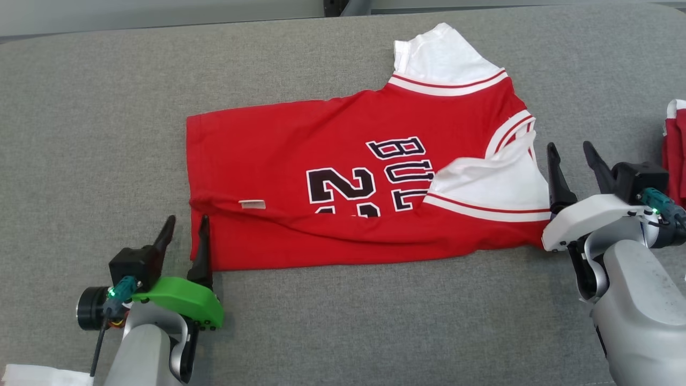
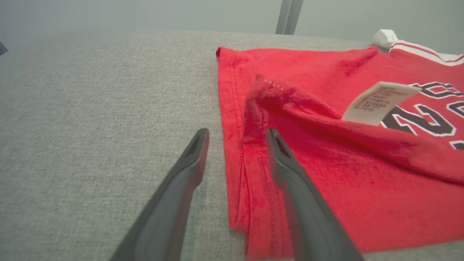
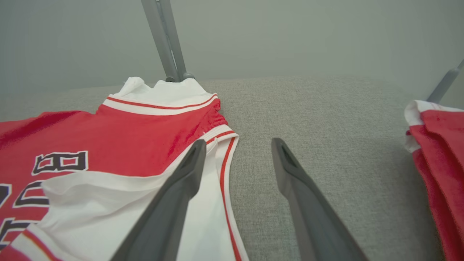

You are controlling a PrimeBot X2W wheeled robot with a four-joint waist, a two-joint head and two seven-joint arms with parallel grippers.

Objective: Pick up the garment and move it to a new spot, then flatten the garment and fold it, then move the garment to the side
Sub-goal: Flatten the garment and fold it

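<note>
Red garment (image 1: pixel 343 161) lies part-folded on the grey desk (image 1: pixel 96 134) — left gripper (image 1: pixel 187 219) fingers parted astride its hem corner (image 1: pixel 199 206), right gripper (image 1: pixel 569 146) fingers parted at its white sleeve (image 1: pixel 493 182), neither holding cloth.

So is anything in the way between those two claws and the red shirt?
Nothing visible. The open left gripper has one finger over the red jersey at its hem, and the open right gripper has one over its white sleeve.
</note>
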